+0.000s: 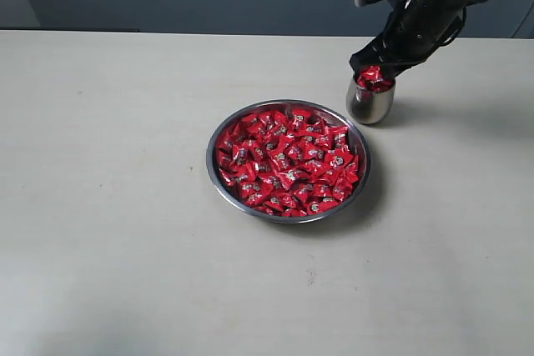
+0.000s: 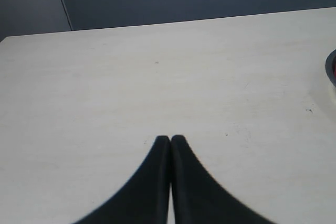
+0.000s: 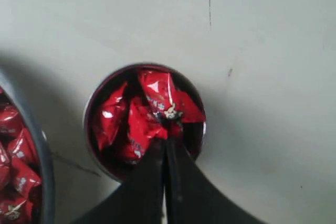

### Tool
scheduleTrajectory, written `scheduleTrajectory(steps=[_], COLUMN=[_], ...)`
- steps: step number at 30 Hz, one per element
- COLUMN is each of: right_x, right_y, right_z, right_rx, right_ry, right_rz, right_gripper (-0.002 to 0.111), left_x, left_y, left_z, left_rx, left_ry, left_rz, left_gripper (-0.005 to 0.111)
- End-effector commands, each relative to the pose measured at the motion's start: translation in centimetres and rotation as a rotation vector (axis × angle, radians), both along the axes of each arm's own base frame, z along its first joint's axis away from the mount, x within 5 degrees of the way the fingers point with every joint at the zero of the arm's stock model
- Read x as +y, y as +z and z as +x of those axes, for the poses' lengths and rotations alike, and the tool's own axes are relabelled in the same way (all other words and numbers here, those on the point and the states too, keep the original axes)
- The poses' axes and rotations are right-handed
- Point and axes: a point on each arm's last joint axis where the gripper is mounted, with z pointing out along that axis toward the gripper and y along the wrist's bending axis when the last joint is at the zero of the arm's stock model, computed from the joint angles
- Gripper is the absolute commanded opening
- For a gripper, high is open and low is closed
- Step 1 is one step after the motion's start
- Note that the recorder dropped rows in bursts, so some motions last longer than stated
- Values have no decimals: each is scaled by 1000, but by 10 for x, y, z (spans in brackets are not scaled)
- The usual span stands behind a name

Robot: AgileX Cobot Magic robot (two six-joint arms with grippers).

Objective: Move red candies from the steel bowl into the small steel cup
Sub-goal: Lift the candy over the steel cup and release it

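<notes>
Quick look at where I'm at. The steel bowl [image 1: 210, 164] sits about the middle of the table [image 1: 125, 206], and it's packed rim to rim with red candies [image 1: 288, 160], all shiny wrappers with that little dark-and-white mark. The small steel cup [image 1: 370, 106] stands upright just beside the bowl's rim, on the side toward the table's far edge and off to the right. The two aren't touching, just really close.

My right gripper [image 3: 167, 141] hangs straight over the cup's mouth, tips just inside the rim. The two black fingers [image 3: 181, 182] are pressed together with no gap showing between them. The tips are right up against the candies in the cup, and one candy is sticking up above the rim next to them. Whether I've actually got a bit of wrapper pinched in there, I honestly can't tell; it's too tight to see. The cup already has several red ones piled in it, and they fill most of the opening.

My left gripper [image 2: 170, 140] is over on its own side above bare tabletop, its fingers also squeezed together and nothing in them. From the left wrist camera only a sliver of the bowl's rim shows at the edge, well away from the fingertips.
</notes>
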Motion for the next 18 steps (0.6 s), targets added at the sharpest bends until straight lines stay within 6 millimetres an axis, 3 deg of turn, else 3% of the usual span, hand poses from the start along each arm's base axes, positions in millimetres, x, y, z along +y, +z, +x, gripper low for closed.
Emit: scheduleTrajectory(steps=[1, 14, 18], right_x=[0, 0, 0], right_y=[3, 3, 3], right_z=[1, 3, 3], right_rx=[-5, -20, -20], right_ry=[-11, -10, -10], right_rz=[25, 32, 32], right_gripper=[-1, 0, 19], left_x=[0, 0, 0], left_y=[4, 4, 4], left_z=[0, 0, 0], left_rx=[-21, -21, -21], left_ry=[0, 0, 0], left_rz=[2, 2, 2], left_gripper=[0, 0, 0])
